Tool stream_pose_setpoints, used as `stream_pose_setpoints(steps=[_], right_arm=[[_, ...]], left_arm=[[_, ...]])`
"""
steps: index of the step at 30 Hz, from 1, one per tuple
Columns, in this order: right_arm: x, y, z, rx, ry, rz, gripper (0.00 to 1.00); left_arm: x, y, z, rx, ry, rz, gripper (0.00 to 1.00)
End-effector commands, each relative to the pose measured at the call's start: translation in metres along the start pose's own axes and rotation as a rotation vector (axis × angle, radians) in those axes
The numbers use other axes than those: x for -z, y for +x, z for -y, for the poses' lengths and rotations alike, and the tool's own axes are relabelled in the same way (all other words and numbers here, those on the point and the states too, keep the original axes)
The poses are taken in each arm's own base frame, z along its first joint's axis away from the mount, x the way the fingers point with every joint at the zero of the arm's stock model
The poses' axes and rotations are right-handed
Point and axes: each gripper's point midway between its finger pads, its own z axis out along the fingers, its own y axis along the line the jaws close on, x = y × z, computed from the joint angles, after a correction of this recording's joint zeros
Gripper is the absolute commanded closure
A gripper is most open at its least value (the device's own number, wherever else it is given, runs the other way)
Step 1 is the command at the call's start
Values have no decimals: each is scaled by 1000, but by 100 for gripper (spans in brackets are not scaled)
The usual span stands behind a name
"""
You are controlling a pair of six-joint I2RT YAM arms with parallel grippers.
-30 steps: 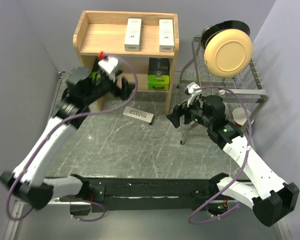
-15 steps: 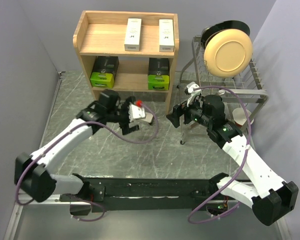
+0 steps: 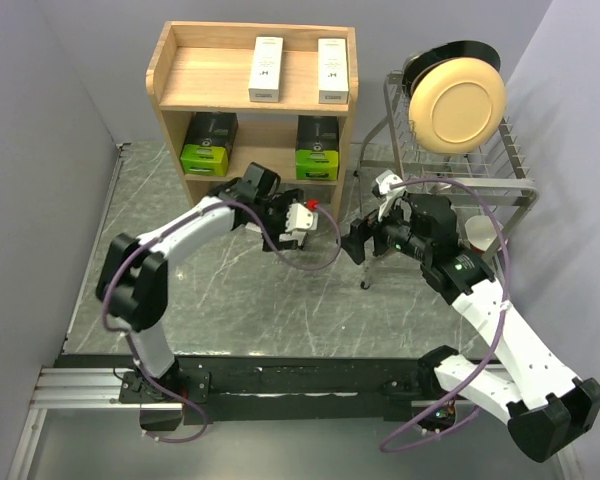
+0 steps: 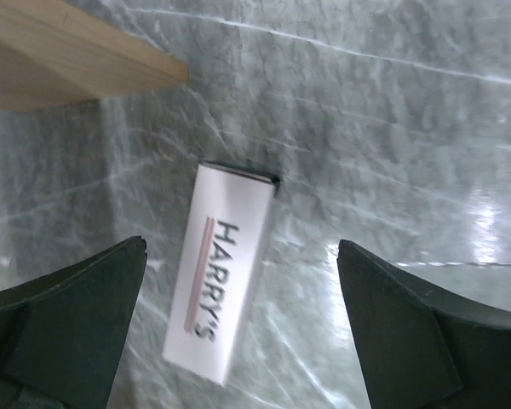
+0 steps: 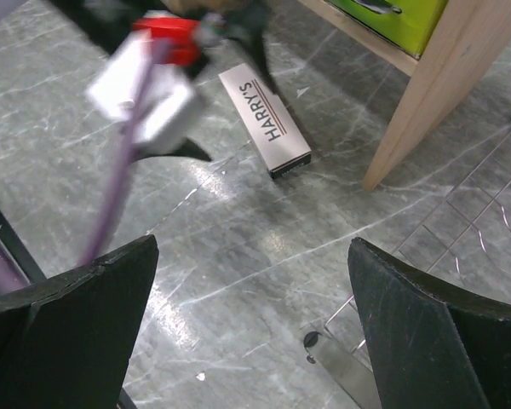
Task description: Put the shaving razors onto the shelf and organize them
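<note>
The wooden shelf (image 3: pixel 170 70) holds two slim white razor boxes (image 3: pixel 267 68) on its top tier and two black-and-green packs (image 3: pixel 208 142) on its lower tier. A third white box marked HARRY'S (image 4: pixel 226 281) lies flat on the grey table in front of the shelf. My left gripper (image 3: pixel 283 232) hangs just above it, open and empty (image 4: pixel 240 247), with the box lying closer to the left finger. In the top view it mostly hides the box. My right gripper (image 3: pixel 355 240) is open and empty (image 5: pixel 254 247) above the table to the box's right (image 5: pixel 264 119).
A wire dish rack (image 3: pixel 500 170) with a cream plate (image 3: pixel 457 103) stands right of the shelf, behind my right arm. Its foot (image 3: pixel 365 285) rests on the table near my right gripper. The shelf's right side panel (image 5: pixel 443 94) stands next to the box.
My left arm has swung from the shelf's lower tier out and right, and now hovers over the white box on the table. The right arm has barely moved.
</note>
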Motion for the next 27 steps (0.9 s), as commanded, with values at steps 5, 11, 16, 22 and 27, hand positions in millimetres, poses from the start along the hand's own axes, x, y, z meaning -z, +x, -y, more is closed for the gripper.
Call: stream_pose_setpoints(steps=[5, 11, 16, 22, 27], right_arm=[[28, -45, -12, 51, -29, 118, 0], [35, -56, -17, 54, -45, 153, 0], [37, -56, -21, 51, -58, 164, 0], [34, -50, -22, 34, -70, 155, 0], [33, -48, -22, 31, -72, 151, 0]], left_arm=[[-26, 14, -14, -24, 134, -62, 1], [-39, 40, -19, -43, 151, -174, 1], [-48, 57, -25, -38, 128, -255, 1], [-58, 64, -24, -7, 159, -282, 1], [-60, 67, -22, 3, 190, -295, 1]])
